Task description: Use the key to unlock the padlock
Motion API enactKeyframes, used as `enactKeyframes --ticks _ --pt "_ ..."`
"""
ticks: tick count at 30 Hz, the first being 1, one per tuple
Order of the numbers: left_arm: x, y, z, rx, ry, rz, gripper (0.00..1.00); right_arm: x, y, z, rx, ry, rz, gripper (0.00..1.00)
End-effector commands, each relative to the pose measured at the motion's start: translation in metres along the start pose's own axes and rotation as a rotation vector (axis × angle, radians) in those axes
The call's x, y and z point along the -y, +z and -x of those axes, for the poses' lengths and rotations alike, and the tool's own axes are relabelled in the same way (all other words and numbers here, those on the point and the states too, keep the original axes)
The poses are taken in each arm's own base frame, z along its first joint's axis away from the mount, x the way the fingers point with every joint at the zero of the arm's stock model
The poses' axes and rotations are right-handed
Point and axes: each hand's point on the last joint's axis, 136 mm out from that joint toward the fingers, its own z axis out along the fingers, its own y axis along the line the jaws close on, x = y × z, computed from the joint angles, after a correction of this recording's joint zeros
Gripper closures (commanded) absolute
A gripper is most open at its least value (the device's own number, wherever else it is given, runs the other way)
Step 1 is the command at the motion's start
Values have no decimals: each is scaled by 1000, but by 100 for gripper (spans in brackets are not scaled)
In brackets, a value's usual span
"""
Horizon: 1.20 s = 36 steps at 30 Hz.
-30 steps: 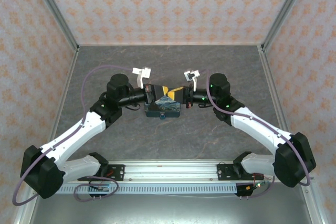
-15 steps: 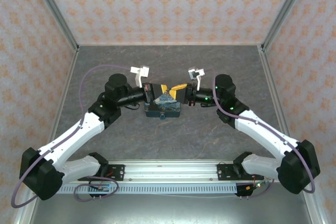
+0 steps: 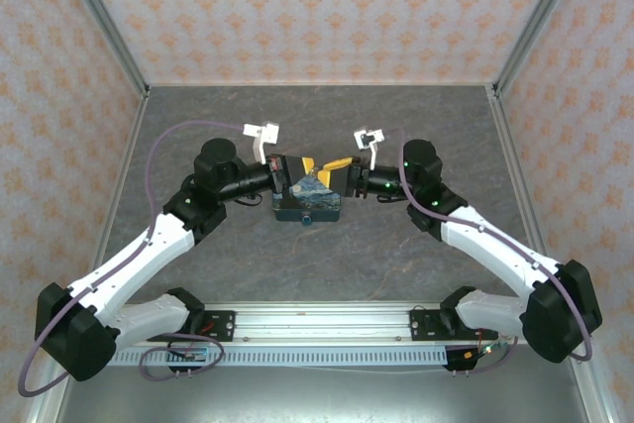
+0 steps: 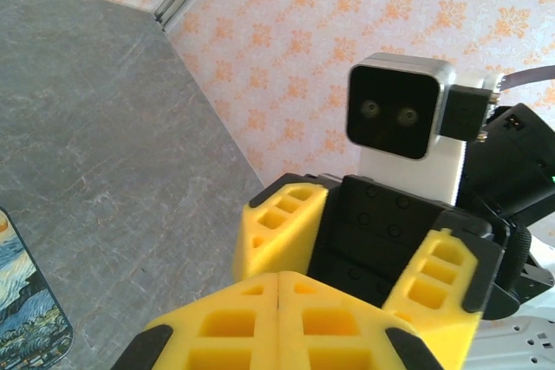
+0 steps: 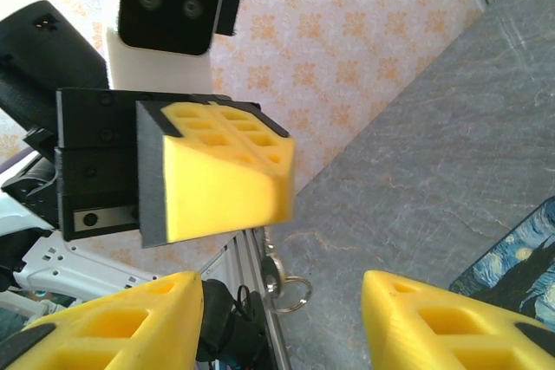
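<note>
While the left gripper (image 4: 277, 290) has its yellow fingers pressed flat together, the key (image 5: 274, 268) and its ring dangle just under them, apparently pinched. Right gripper (image 4: 362, 253) faces it close, fingers spread wide, holding nothing. Padlock (image 3: 308, 218) sits below both grippers, at the base-side edge of the printed box (image 3: 319, 190), untouched; shackle too small to read. Judged: key is in hand, maybe a handover next. Inserting, turning and popping the shackle are all left.
</note>
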Motion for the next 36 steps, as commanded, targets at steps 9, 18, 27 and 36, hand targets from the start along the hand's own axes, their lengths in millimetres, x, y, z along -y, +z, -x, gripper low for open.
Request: enactKeyframes --ticks 9,18,27,36 --pt "18 -9 16 52 45 -19 100 -20 15 7 -20 -31 81 49" --pt "16 -9 15 52 45 -10 100 -21 14 9 -16 -35 82 59" --pt "14 -8 15 51 46 -5 100 -23 14 12 -11 -41 84 65" --pt "13 -8 14 49 44 1 100 -24 15 12 -14 -44 91 73"
